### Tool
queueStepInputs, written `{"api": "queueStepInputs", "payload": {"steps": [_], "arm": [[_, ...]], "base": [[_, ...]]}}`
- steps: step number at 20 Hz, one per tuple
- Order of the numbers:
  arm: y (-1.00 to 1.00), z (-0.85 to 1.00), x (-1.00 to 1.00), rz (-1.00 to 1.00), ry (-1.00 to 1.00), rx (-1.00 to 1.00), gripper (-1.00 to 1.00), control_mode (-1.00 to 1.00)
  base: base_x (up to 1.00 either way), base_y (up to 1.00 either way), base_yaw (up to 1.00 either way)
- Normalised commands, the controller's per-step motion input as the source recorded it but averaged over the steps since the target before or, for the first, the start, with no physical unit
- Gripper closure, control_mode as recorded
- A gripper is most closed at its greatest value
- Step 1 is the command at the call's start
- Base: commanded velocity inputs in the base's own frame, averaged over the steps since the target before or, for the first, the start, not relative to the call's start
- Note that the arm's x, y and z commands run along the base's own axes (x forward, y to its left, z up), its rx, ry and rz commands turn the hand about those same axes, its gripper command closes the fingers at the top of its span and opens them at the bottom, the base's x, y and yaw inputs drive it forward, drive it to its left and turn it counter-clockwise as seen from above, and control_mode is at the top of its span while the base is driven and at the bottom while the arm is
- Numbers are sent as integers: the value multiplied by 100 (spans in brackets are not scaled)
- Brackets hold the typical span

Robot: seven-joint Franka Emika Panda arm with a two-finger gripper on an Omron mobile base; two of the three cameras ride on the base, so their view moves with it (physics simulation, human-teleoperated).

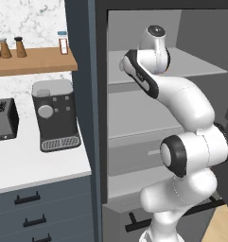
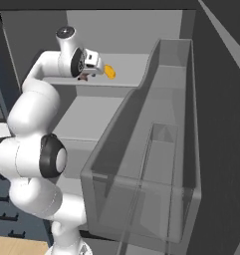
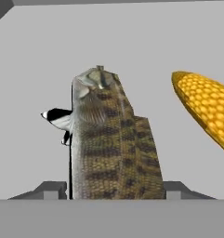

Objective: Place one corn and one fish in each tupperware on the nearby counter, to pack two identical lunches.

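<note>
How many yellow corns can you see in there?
1. The corn lies on the grey shelf inside the open cabinet, beside the fish that sits between the hand's fingers. Another might be hidden behind the arm.

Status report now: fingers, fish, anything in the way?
Gripper at fridge shelf, fingers either side of fish, grip not confirmed. Corn lies beside, apart. Nothing blocking.

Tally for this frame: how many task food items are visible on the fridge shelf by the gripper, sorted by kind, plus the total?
Fish: 1, standing between the gripper's finger tips
Corn: 1, lying beside the fish on the grey shelf
Total: 2
</note>
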Motion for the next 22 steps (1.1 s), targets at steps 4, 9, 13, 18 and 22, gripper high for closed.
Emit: {"api": "queueStepInputs", "payload": {"steps": [4,9,13,18,22], "arm": [[0,-24,-37,0,-21,3,100,-100],[-4,-1,-53,-4,-4,0,100,-100],[-12,5,-85,-4,1,0,100,-100],[-14,-2,-100,0,1,0,100,-100],[-18,-15,-100,0,0,1,100,-100]], "base": [[0,0,0],[0,0,0],[0,0,0],[0,0,0],[0,0,0]]}}
